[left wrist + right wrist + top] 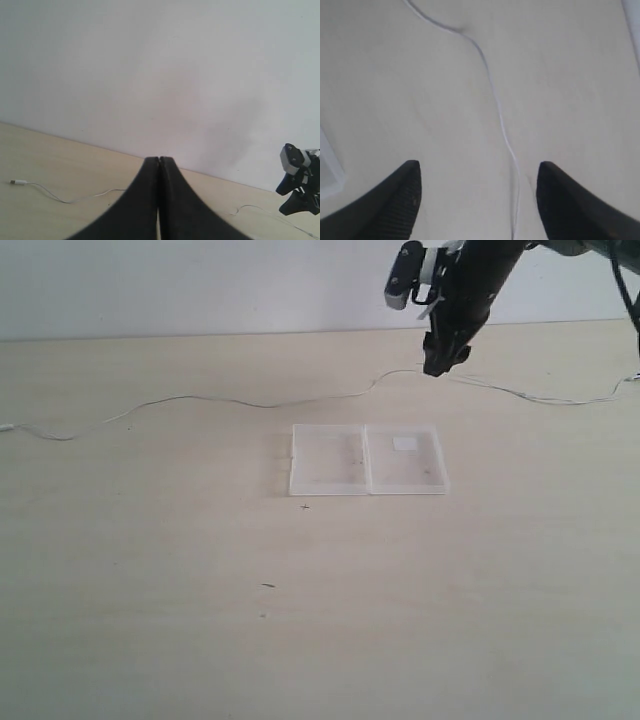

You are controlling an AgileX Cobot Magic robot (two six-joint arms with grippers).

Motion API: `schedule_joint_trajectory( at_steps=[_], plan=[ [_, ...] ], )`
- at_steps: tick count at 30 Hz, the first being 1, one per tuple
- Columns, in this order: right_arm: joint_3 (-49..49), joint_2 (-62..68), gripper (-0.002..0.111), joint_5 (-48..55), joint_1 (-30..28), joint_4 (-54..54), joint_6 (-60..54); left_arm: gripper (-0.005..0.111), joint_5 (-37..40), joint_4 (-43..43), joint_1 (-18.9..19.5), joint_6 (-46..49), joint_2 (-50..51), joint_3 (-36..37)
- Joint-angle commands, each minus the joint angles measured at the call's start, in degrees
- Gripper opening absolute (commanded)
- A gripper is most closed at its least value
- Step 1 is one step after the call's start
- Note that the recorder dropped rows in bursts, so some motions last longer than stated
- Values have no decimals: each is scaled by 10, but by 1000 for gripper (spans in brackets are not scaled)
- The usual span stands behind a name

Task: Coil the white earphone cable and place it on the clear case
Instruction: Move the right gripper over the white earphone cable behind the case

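Note:
The white earphone cable [230,400] stretches across the far part of the table from the left edge to the right edge. The clear case [368,459] lies open and flat in the middle, its right half bearing a small white label [405,444]. My right gripper [441,364] hangs just above the cable behind the case. It is open, and the cable [500,120] runs between its fingers, closer to one fingertip [555,180]. My left gripper [159,160] is shut and empty, out of the exterior view; it faces the wall, with the cable's plug end [20,182] off to the left of its view.
The wall rises right behind the table's far edge [200,335]. Small dark specks [268,586] lie on the tabletop in front of the case. The right arm [300,180] shows at the side of the left wrist view.

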Motion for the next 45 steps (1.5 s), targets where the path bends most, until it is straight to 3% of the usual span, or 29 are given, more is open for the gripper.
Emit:
schedule_joint_trajectory(
  at_steps=[1,10,15,27,30,35,40,43,45],
  plan=[
    [-4,18,64,-51,22,2,-23,0,-3,0,1,-3,-3,-1],
    [-4,50,64,-112,47,-62,-28,0,-3,0,1,-3,-3,-1],
    [-4,61,64,-116,61,-191,-16,0,-3,0,1,-3,-3,-1],
    [-41,61,61,-127,59,-148,63,0,-3,0,1,-3,-3,-1],
    [-81,63,61,-133,59,-165,143,0,-3,0,1,-3,-3,-1],
    [-113,65,61,-162,59,-245,379,0,-3,0,1,-3,-3,-1],
    [-114,63,61,-143,60,-277,479,0,-3,0,1,-3,-3,-1],
    [-115,63,61,-106,60,-283,431,0,-3,0,1,-3,-3,-1],
    [-118,63,61,-76,60,-302,310,0,-3,0,1,-3,-3,-1]
  ],
)
